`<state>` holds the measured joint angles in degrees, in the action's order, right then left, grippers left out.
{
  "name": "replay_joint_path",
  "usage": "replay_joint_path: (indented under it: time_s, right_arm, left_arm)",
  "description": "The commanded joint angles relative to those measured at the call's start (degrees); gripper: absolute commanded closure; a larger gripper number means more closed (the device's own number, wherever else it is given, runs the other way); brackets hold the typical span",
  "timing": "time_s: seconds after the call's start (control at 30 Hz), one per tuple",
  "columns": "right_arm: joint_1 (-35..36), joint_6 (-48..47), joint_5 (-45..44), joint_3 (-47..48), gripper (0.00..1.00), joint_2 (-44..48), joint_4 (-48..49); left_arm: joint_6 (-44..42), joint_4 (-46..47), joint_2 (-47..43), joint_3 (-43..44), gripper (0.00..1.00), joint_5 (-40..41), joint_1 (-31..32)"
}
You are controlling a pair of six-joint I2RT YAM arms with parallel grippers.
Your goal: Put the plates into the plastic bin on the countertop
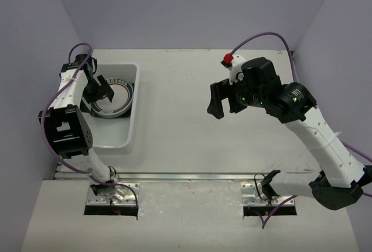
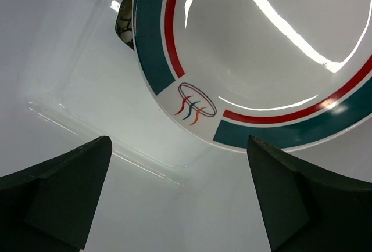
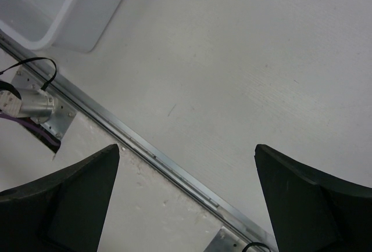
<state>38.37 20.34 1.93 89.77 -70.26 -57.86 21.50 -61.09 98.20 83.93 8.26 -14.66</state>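
The white plastic bin (image 1: 131, 130) stands at the left of the white countertop (image 1: 192, 101). Plates (image 1: 119, 96) lie stacked inside its far half; the top one is round and white with a teal rim and a red ring (image 2: 261, 49). A dark plate edge (image 2: 123, 22) shows under it. My left gripper (image 1: 99, 92) hangs open and empty inside the bin, at the plate's left rim. In the left wrist view (image 2: 180, 194) it is over the bin's floor. My right gripper (image 1: 224, 100) is open and empty above the countertop's middle right (image 3: 186, 200).
A metal rail (image 1: 192, 176) runs along the countertop's near edge and also shows in the right wrist view (image 3: 145, 150). A corner of the bin (image 3: 64, 14) appears there too. A red-capped cable fitting (image 1: 227, 60) sits on the right arm. Grey walls enclose the sides.
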Motion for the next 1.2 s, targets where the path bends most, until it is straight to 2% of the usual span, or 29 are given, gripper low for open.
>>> replay_joint_path:
  time_s: [0.0,0.1,0.17,0.27,0.37,0.53,0.6,0.67,0.73,0.83,1.03,1.17]
  right_arm:
    - [-0.23,-1.39,-0.33,3.32,0.01,0.49,-1.48]
    - [-0.23,-1.26,-2.99,4.53,0.01,0.81,-1.9]
    - [-0.23,-1.44,-10.27,6.62,0.01,0.91,-2.44]
    - [-0.23,-0.88,-18.58,12.2,0.01,0.91,-4.96]
    - [-0.23,-1.3,-25.66,13.78,0.01,3.64,-3.81]
    - [-0.23,-4.77,-29.98,1.59,0.01,11.73,1.42]
    - [-0.23,-3.56,-32.42,-4.92,0.01,15.3,1.7]
    - [-0.23,-2.01,-32.59,-10.17,0.01,17.77,2.25]
    - [-0.23,0.75,-30.16,-13.09,0.01,18.57,1.8]
    - [-0.23,4.13,-27.5,-10.67,0.01,17.35,-1.05]
    - [-0.23,4.86,-32.71,-3.3,0.01,17.07,-8.17]
    - [-0.23,2.39,-36.77,-5.39,0.01,21.53,-8.09]
  left_arm:
    - [-0.55,-0.67,-3.58,3.95,0.0,-1.3,0.08]
    - [-2.32,1.9,-9.22,7.68,0.0,-5.89,2.2]
    - [-3.17,2.21,-14.51,10.83,0.0,-7.34,5.62]
    - [-3.4,1.11,-21.24,13.16,0.0,0.62,10.41]
    - [-3.96,2.75,-30.22,9.76,0.0,6.19,10.83]
    - [-0.1,2.42,-42.7,3.05,0.0,8.31,11.71]
    - [2.57,2.73,-46.5,-4.16,0.0,8.61,11.93]
    - [10.37,3.95,-48.93,-12.92,0.0,7.82,11.93]
    - [14.56,6.91,-51.71,-16.0,0.0,0.14,11.93]
    - [17.95,11.52,-54.33,-17.16,0.0,-3.96,11.93]
    - [9.73,2.54,-50.28,-3.6,0.0,-0.64,12.7]
    - [6.12,-0.44,-52.77,-2.15,0.0,4.66,13.96]
